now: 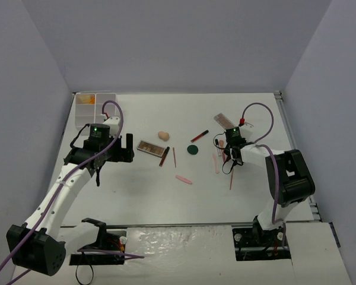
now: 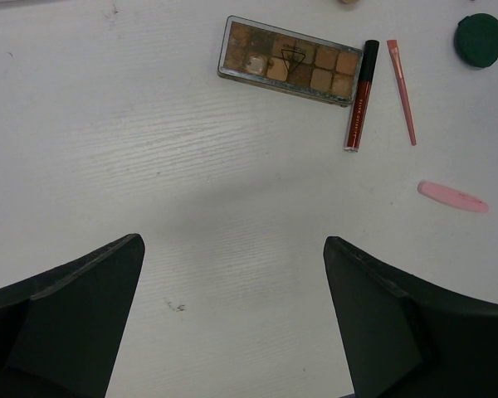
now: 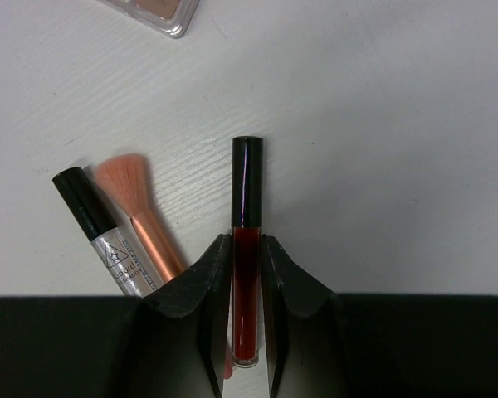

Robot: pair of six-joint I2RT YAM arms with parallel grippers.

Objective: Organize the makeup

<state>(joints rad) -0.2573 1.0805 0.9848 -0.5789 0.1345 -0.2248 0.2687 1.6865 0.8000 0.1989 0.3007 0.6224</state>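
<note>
In the right wrist view my right gripper (image 3: 247, 242) is shut on a dark-red lip gloss tube (image 3: 247, 186) with a black cap, which lies on the table pointing away. Beside it lie a peach brush (image 3: 137, 207) and a silver tube (image 3: 100, 232). From above, the right gripper (image 1: 231, 151) sits at the right of the table. My left gripper (image 1: 126, 148) (image 2: 232, 242) hangs open and empty over bare table, left of a brown eyeshadow palette (image 2: 286, 60) (image 1: 152, 148). Next to the palette lie another dark-red tube (image 2: 361, 95), a pink pencil (image 2: 402, 91), a pink stick (image 2: 452, 196) and a dark-green compact (image 2: 480, 40).
A white compartment box (image 1: 95, 108) stands at the back left corner. A beige sponge (image 1: 163, 135) and a red tube (image 1: 199, 136) lie mid-table. A second palette (image 1: 225, 120) lies behind the right gripper, with thin sticks (image 1: 231, 178) in front of it. Walls close in three sides.
</note>
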